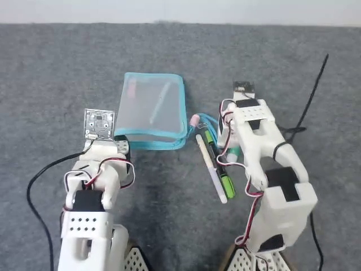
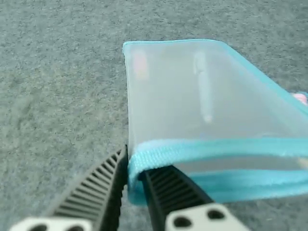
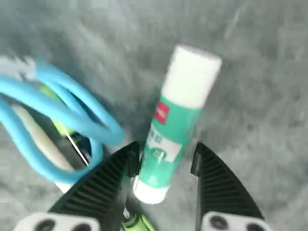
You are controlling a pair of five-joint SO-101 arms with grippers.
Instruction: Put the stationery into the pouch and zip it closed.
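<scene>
My left arm [image 1: 96,180] is at the near left corner of the pouch [image 2: 202,106]. My left jaws are pinched shut on the blue zip edge at that corner, with the tape squeezed between the ribbed pads. The pouch is held up off the grey tabletop [image 1: 56,73] at that corner, its cloudy clear face turned up. Along the near side the two blue zip edges stand a little apart. Through the face I can see a pale pen [image 1: 159,104] and a small pink thing [image 1: 132,87] inside, though I cannot tell what the pink thing is.

My right arm [image 1: 265,164] is off the pouch's right side. My right jaws are partly open over a green-and-white glue stick [image 3: 178,120] lying on the tabletop. One jaw is right against the stick's side and the other stands clear of it, so nothing is gripped. A blue cord loop [image 3: 62,110] lies just beside the stick, and near it is the pink zip pull [image 1: 194,119].

Between the pouch and my right arm, a white pen [image 1: 211,168], a black pen [image 1: 213,153] and a green marker [image 1: 224,179] lie close together on the tabletop, outside the pouch.
</scene>
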